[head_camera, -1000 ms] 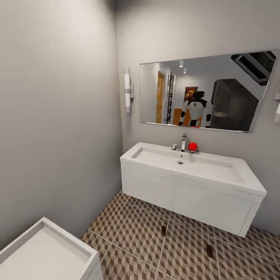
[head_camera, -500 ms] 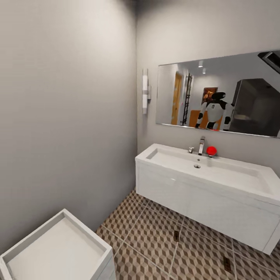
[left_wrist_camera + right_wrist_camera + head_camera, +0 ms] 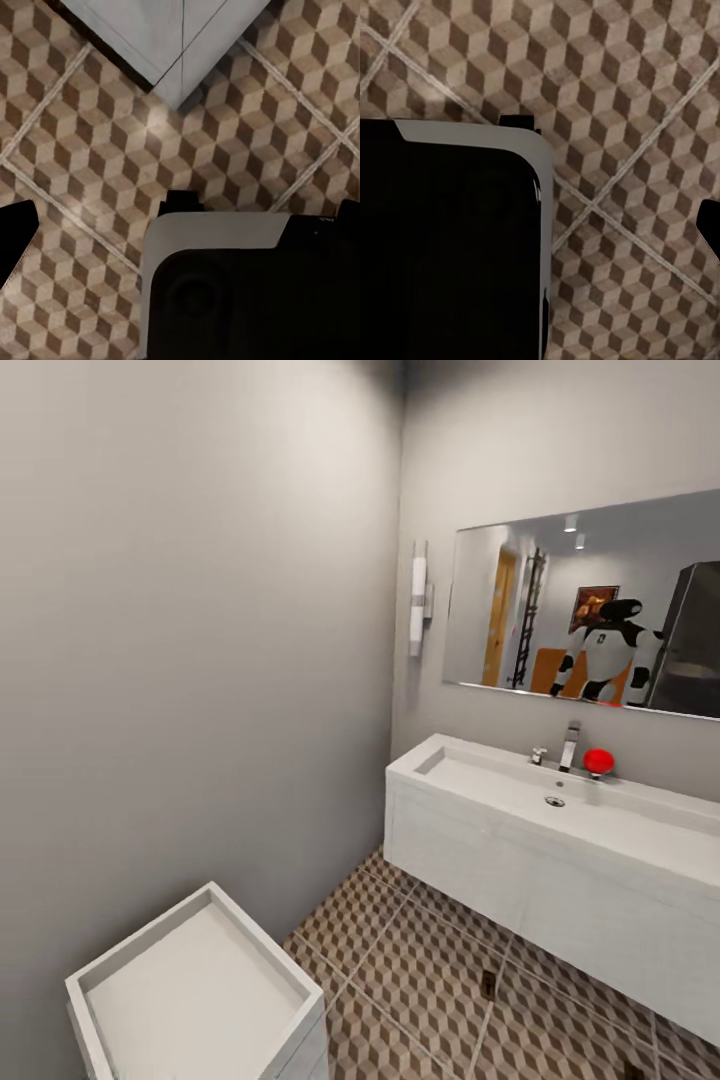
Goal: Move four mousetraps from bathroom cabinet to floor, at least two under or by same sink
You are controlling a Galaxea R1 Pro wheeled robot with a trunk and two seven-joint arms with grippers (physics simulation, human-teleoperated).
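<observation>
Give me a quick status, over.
Grippers: state unclear, arms hang over the bathroom floor. Two mousetraps on the tiles beside the sink. White tray-top unit near left.

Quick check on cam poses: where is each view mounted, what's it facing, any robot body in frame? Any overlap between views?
Head: up on the robot, facing the corner with sink, mirror and white tray-top unit; robot appears as a reflection.
Left wrist: looks down at bathroom floor; dark arm housing in the foreground.
Right wrist: down at the floor; dark housing in the foreground.
Shared: cube-pattern tiles in all three.
</observation>
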